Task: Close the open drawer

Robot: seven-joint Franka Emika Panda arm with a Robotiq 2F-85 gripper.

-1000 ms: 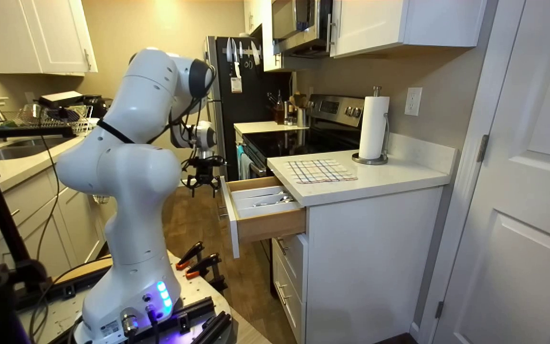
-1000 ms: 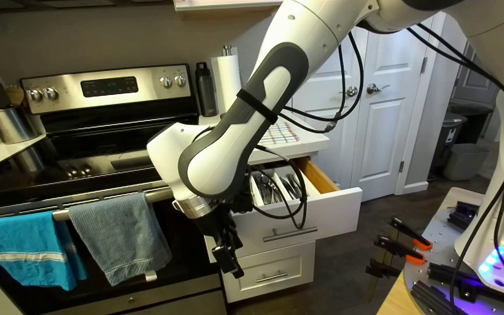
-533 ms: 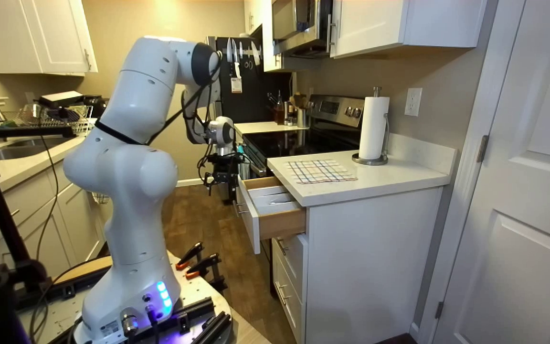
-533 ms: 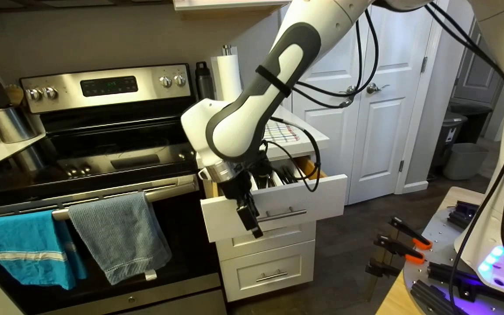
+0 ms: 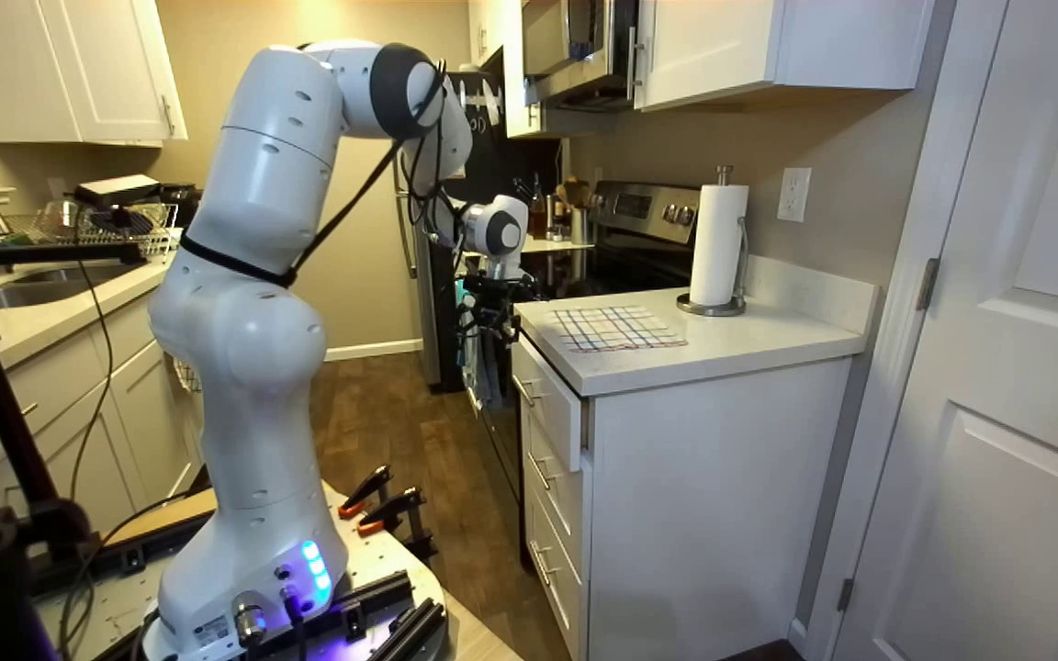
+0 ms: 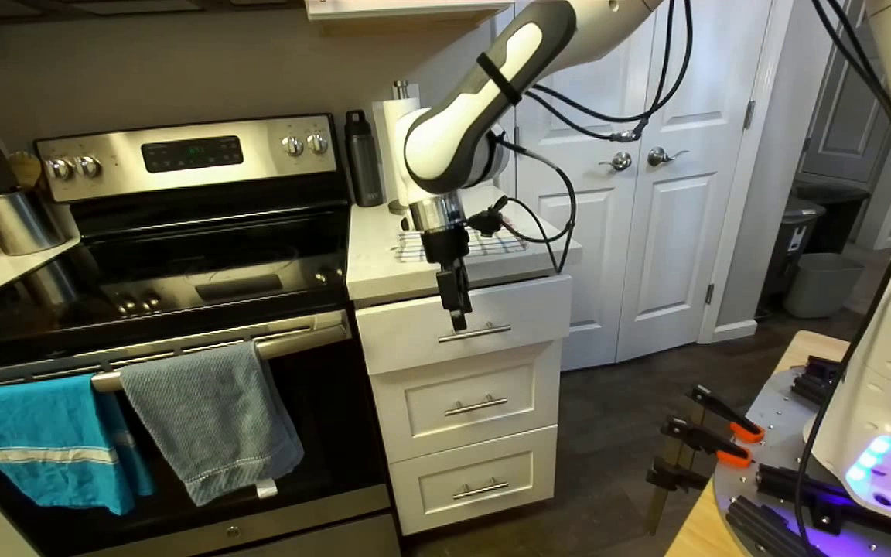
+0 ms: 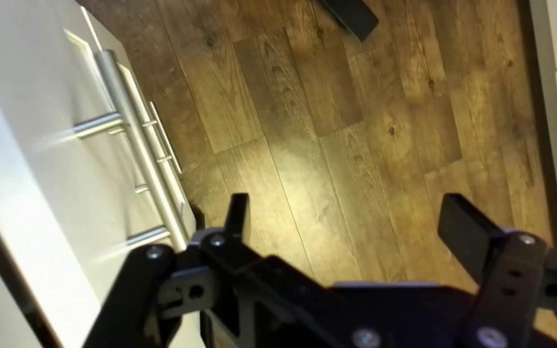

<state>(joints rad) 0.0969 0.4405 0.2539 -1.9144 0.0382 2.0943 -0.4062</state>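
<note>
The drawer's flat white front panel (image 5: 547,399) sits almost flush with its cabinet in both exterior views (image 6: 399,340). A thin dark gap shows beneath the countertop, and the panel stands slightly proud of the fronts below. Its wood box sides and utensils are hidden. Its bar handle (image 7: 138,154) shows at the left of the wrist view. My gripper (image 7: 346,205) is open and empty, fingers pointing down. In an exterior view the gripper (image 6: 455,305) is before the panel, over the handle's left end. One finger is close beside the panel; I cannot tell whether they touch.
The countertop (image 5: 722,353) above holds a checked cloth (image 5: 616,329) and a paper towel roll (image 5: 719,243). The oven beside the cabinet carries a grey towel (image 6: 213,418) and a blue towel (image 6: 35,441). Taller white drawer fronts (image 6: 484,391) lie below. Black clamps (image 6: 712,441) edge the robot's base.
The drawer has slid from well open to nearly shut. My gripper has moved with it toward the cabinet and risen. The arm has stretched toward the counter.
</note>
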